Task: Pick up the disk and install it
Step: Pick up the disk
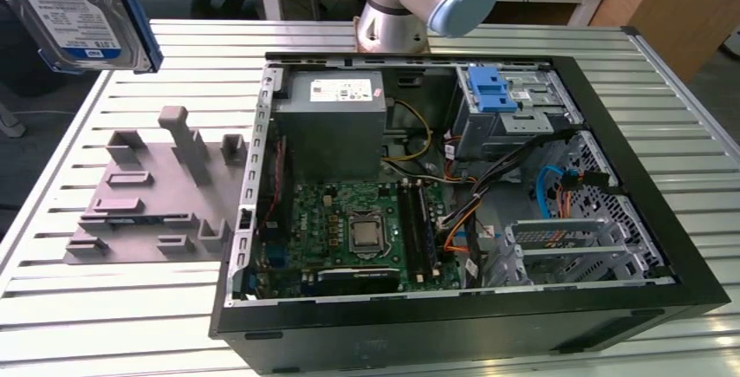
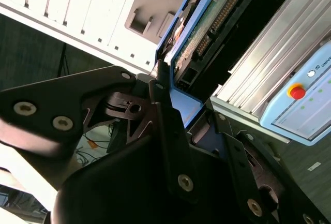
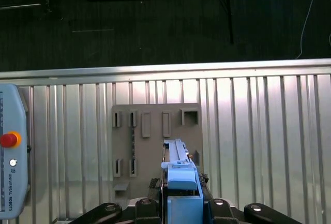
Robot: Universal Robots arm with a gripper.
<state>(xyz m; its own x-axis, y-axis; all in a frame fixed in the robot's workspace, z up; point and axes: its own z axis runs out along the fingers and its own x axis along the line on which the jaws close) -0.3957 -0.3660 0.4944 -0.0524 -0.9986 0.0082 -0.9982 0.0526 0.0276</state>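
Gripper (image 2: 183,102) is clamped across the blue-framed edge of the disk (image 2: 207,27), its fingers (image 2: 161,87) pressed against the bracket in the second wrist view. In the exterior view the disk (image 1: 69,9) hangs high in the air, well apart from the open computer case (image 1: 463,325), and the first wrist view looks down past it onto the grey fixture plate (image 3: 155,125) on the slatted table (image 3: 269,131). Pick-up looks done and the carry is in hand; installing, I judge, calls for squaring the drive with the empty bare-metal drive cage while keeping clear of the loose cables (image 1: 509,178).
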